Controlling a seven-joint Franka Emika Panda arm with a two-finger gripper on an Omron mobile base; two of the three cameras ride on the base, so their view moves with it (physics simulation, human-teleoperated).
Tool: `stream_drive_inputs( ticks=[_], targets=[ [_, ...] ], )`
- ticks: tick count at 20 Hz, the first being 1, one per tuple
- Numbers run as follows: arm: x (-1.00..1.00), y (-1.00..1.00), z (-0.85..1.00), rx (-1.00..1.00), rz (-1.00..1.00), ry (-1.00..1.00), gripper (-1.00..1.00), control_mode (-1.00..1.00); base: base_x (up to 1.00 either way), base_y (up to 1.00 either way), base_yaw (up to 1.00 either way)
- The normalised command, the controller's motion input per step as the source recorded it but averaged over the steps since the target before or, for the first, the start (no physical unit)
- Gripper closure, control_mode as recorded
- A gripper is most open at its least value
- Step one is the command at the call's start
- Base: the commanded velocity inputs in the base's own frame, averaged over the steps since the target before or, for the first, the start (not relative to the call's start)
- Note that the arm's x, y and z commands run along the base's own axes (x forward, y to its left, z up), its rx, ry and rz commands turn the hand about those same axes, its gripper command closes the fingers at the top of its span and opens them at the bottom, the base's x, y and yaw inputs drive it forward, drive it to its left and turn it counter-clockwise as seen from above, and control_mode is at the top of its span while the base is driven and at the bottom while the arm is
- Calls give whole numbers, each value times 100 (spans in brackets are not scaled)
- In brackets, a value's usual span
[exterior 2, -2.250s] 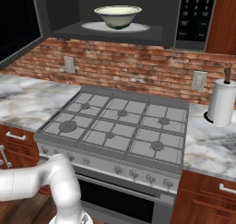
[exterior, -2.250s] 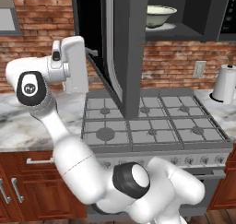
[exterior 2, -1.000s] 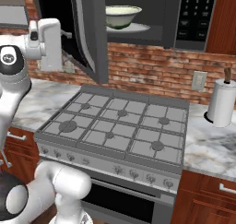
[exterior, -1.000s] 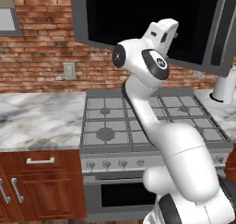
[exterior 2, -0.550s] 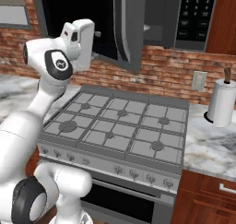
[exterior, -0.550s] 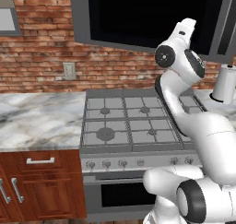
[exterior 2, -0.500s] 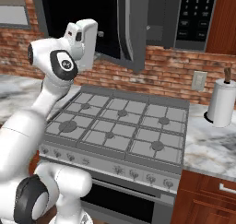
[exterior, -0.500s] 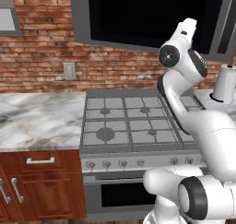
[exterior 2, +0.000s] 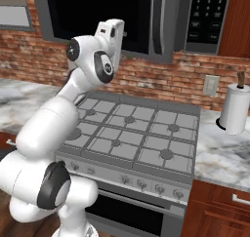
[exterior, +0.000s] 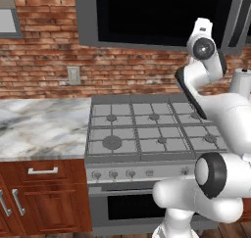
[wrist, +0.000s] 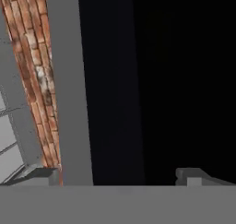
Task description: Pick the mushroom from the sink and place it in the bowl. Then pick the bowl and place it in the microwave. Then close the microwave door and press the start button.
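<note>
- Microwave door (exterior: 162,14): the grey-framed panel with its black glass lies nearly flush across the front of the microwave (exterior 2: 146,21). It looks shut or almost shut; the curved handle (exterior 2: 157,20) stands beside the control strip (exterior 2: 204,17).
- Gripper (wrist: 120,174): finger tips spread wide with nothing between them, facing the dark glass close to the door's grey frame. In the right base view the hand is raised against the door.
- Bowl and mushroom: hidden behind the door; presumably inside, which cannot be confirmed.
- Progress (judged): loading appears done and door closing is at or near its end. Pressing the start button on the control strip remains.
- Gas stove (exterior: 152,134) and paper towel roll (exterior 2: 234,109): below, uninvolved.
</note>
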Motion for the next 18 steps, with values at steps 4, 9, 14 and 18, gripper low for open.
stream_drive_inputs(
  ticks=[4, 9, 14, 18],
  targets=[
    [64, -1, 14, -8, 12, 28, -100, -100, 0, 0, 0],
    [59, -6, 2, -6, 15, 30, -100, -100, 0, 0, 0],
    [21, -5, 0, -8, 18, 22, -100, -100, 0, 0, 0],
    [0, -3, 0, -10, 22, 12, -100, -100, 0, 0, 0]
  ],
)
